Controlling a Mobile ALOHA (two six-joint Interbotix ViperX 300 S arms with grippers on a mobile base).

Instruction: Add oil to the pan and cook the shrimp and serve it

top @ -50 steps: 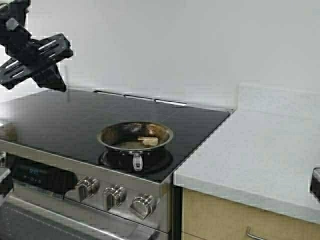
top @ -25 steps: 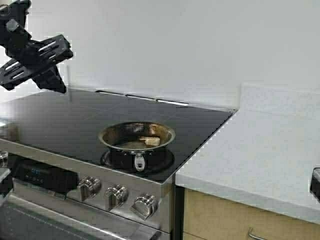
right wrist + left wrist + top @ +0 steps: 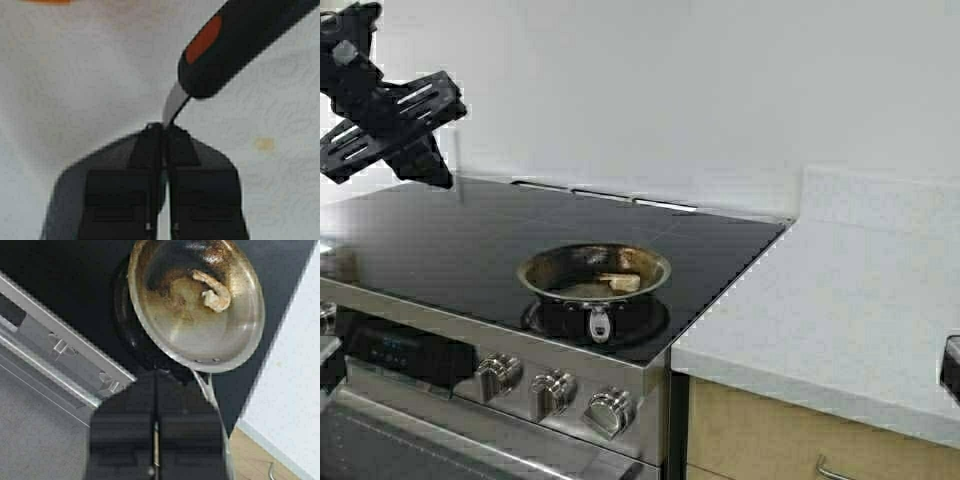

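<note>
— Where's the pan [image 3: 594, 273]?

— Centre of my high view, on the black stovetop [image 3: 440, 235], the shrimp [image 3: 619, 282] lying inside it.

— And the grippers?

— My left gripper [image 3: 155, 390] hangs raised at the upper left, fingers pressed together, holding nothing. My right gripper [image 3: 162, 128] is coming down over a black-handled utensil [image 3: 220, 45].

Home kitchen; glass-top stove [image 3: 470, 240], knobs [image 3: 550, 392], white countertop [image 3: 840, 310]
</note>
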